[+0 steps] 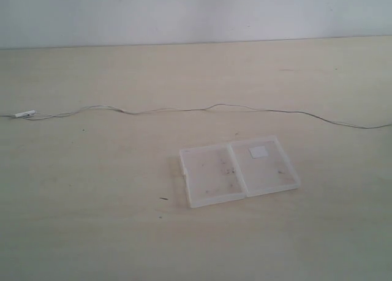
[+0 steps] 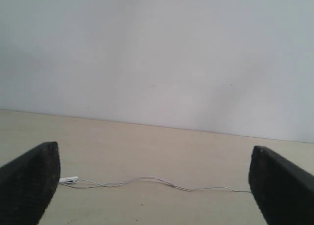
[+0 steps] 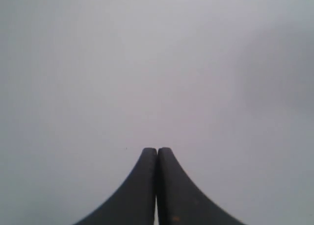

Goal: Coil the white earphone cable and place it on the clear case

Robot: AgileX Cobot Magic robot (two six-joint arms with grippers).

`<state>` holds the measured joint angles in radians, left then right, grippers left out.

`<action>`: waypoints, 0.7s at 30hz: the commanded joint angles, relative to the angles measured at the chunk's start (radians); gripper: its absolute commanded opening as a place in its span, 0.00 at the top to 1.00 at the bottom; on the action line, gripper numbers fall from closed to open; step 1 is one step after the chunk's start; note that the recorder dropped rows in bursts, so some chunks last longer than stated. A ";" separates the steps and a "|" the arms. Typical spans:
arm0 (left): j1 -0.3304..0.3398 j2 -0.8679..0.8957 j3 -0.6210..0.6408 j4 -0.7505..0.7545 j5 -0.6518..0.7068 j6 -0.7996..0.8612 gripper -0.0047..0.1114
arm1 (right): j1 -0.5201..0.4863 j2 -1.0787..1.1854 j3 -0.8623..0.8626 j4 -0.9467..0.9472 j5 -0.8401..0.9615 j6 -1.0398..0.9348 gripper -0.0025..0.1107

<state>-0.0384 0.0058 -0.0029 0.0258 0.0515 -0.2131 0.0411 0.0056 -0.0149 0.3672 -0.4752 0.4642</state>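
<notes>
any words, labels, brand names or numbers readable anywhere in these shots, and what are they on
No text can be read in any of the three views.
Whitish label on the clear case: looks blank, but it is too small and blurred to tell whether anything is printed on it.
White earphone cable and its inline piece: no marking readable.

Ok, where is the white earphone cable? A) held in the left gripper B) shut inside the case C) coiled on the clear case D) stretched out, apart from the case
D: the white earphone cable lies uncoiled beyond the open clear case, not touching it.
</notes>
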 commanded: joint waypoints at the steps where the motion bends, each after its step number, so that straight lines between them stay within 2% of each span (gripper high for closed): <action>1: 0.004 -0.006 0.003 0.007 -0.009 -0.004 0.06 | -0.006 0.060 -0.141 -0.268 0.055 -0.011 0.98; 13: 0.004 -0.006 0.003 0.007 -0.009 -0.004 0.06 | -0.006 0.652 -0.827 -0.818 0.547 -0.084 0.98; 16: 0.004 -0.006 0.003 0.007 -0.009 -0.004 0.06 | -0.006 0.802 -0.949 -0.821 0.667 -0.246 0.98; 21: 0.004 -0.006 0.003 0.007 -0.009 -0.004 0.06 | -0.006 1.043 -1.120 -0.668 0.892 -0.711 0.98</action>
<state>-0.0384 0.0058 -0.0029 0.0258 0.0515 -0.2131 0.0411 0.9329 -1.0604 -0.3783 0.2766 0.0000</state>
